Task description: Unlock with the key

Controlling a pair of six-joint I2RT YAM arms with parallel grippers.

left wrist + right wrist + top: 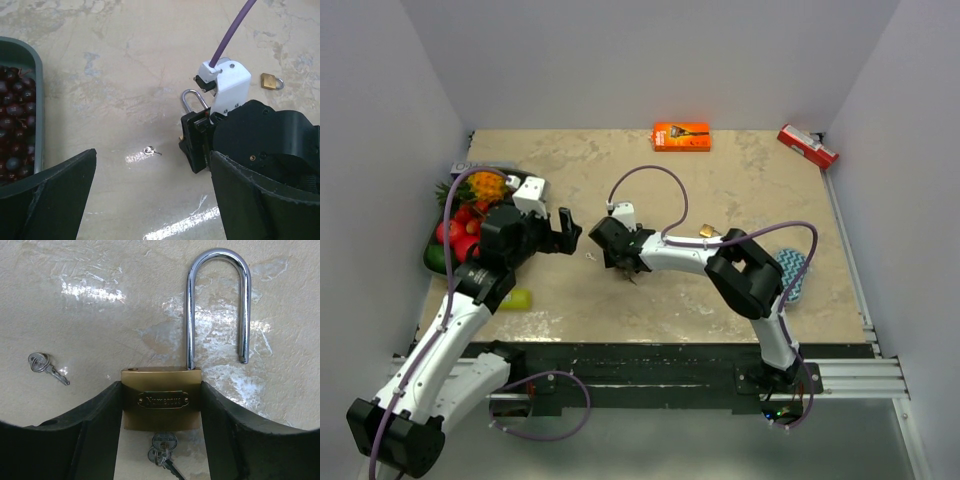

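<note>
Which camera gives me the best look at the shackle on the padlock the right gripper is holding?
Right wrist. The shackle is large in the upper right of the frame, with one leg in the brass padlock and the other hanging free. Top external cannot resolve it at the right gripper. Left wrist shows only its loop, small, sticking out past that gripper.

The padlock has a brass-yellow body and a shiny silver shackle. The small key is silver-grey. The table is beige with a marble pattern. The box is orange, the cable is purple, and the cloth is blue with white zigzags.
</note>
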